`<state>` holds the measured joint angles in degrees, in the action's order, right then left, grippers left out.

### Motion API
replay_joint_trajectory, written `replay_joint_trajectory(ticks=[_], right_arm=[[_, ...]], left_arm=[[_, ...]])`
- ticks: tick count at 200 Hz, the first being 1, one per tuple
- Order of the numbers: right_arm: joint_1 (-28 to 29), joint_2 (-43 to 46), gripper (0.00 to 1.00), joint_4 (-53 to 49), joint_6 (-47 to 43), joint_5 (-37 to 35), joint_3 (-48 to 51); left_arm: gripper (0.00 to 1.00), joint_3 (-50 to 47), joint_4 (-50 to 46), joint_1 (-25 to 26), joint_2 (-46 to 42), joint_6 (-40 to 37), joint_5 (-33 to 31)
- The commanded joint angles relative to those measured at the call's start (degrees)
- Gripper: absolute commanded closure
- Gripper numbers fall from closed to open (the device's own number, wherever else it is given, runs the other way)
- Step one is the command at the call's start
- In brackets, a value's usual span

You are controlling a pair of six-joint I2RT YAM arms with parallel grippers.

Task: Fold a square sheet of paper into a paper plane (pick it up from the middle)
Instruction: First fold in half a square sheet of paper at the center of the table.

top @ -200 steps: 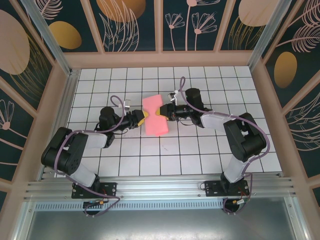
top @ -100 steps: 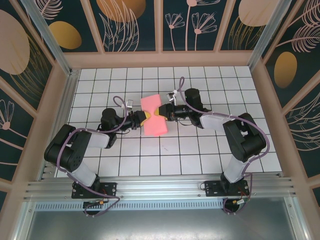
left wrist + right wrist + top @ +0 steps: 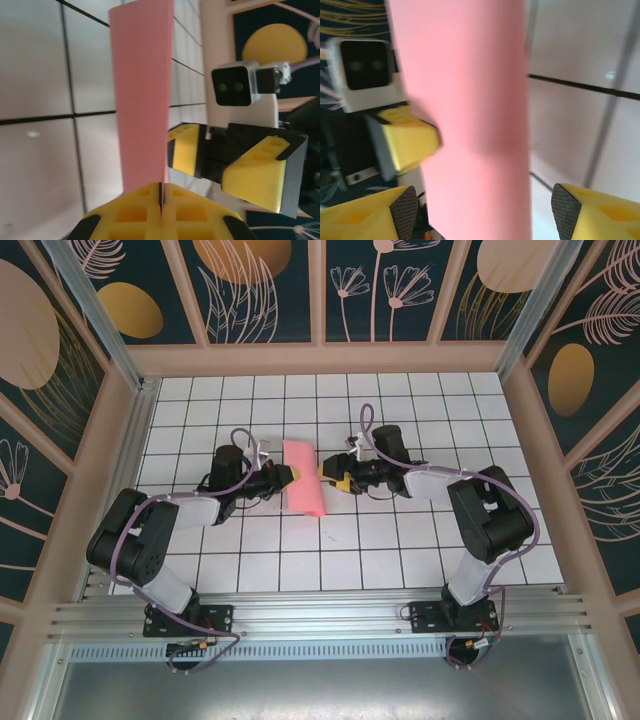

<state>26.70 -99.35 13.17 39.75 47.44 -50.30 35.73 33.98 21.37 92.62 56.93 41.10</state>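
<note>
The left gripper (image 3: pixel 288 478) has its jaws pressed together on one edge of the sheet of paper (image 3: pixel 304 478). The sheet is doubled into a narrow pink band over the middle of the table (image 3: pixel 400 540), between the two arms. The right gripper (image 3: pixel 332 478), just beside the band, has its jaws apart and grips nothing. To fold well, I judge that the left pinch should hold firm while the right closes squarely on the opposite edge, with both layers aligned before any crease is pressed. No brand, label or writing can be read.
</note>
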Motion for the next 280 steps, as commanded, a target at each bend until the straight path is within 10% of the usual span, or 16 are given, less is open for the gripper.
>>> replay_joint_trajectory(ticks=[1,62,159,280], right_arm=[[1.00,2.18,0.25,-11.97,-8.70,-11.17,-2.84],[7.41,-2.70,0.29,-17.38,-11.44,-22.49,-10.43],[8.76,-10.56,0.39,-21.89,-16.01,-19.25,-15.75],[7.72,-13.10,0.61,-21.07,-16.83,-19.45,-13.90]], left_arm=[[1.00,4.52,-19.04,1.32,-0.29,-11.79,-6.42],[1.00,10.83,-26.69,4.91,4.68,-14.05,-11.20],[0.99,12.34,-28.89,5.14,7.83,-14.12,-11.36],[0.69,12.53,-32.92,5.09,4.65,-13.66,-18.01]])
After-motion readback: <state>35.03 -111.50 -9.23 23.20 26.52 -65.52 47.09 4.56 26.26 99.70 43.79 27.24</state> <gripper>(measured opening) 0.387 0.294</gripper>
